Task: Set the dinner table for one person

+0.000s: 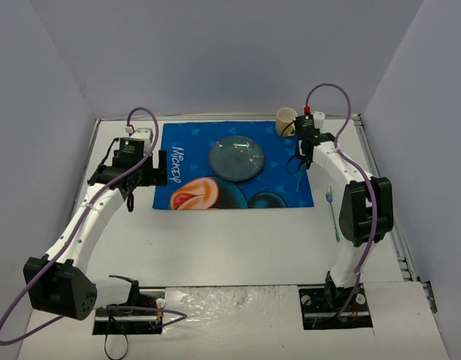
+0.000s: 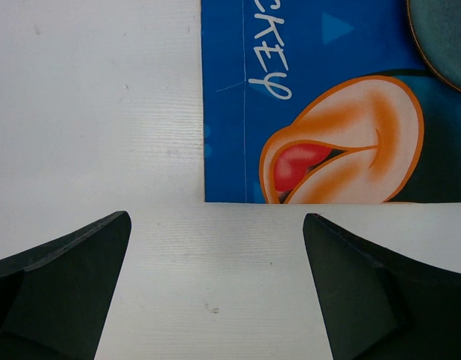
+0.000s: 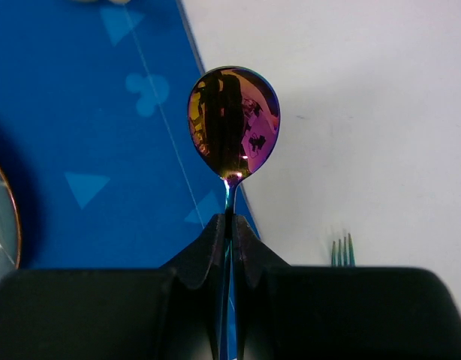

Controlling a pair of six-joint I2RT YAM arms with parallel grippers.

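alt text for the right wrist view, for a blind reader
The right claw is shut on the handle of an iridescent spoon, its bowl over the right edge of the blue placemat. Beside it, fork tines show on the white table.

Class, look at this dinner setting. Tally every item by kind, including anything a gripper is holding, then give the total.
placemat: 1
plate: 1
cup: 1
spoon: 1
fork: 1
Total: 5
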